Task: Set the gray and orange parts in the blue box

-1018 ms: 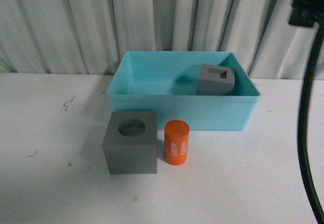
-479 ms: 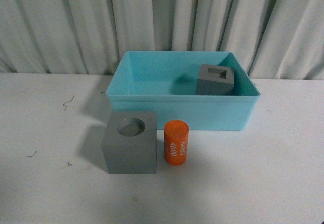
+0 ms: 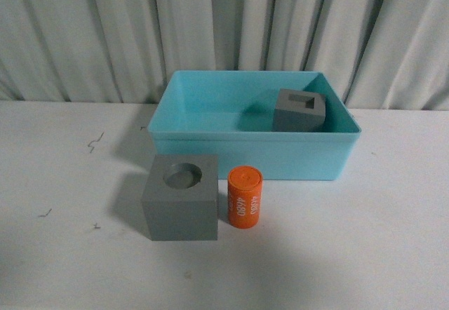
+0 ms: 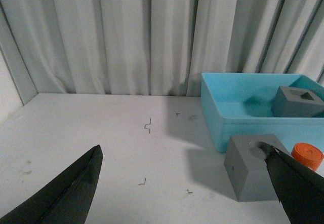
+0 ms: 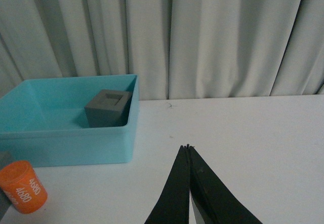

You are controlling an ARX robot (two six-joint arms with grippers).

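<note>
A square-hole gray cube (image 3: 300, 111) sits at the right side of the blue box (image 3: 280, 157), while the round-hole gray cube (image 3: 181, 198) and the orange cylinder (image 3: 245, 198) stand just beside each other on the tabletop (image 3: 351, 240) before its front wall. The left hand (image 4: 182, 149) hangs spread wide, holding nothing; the right hand (image 5: 188, 147) is pressed together, empty. A finger lowered between the crowded pair could well topple the cylinder and send it rolling.
</note>
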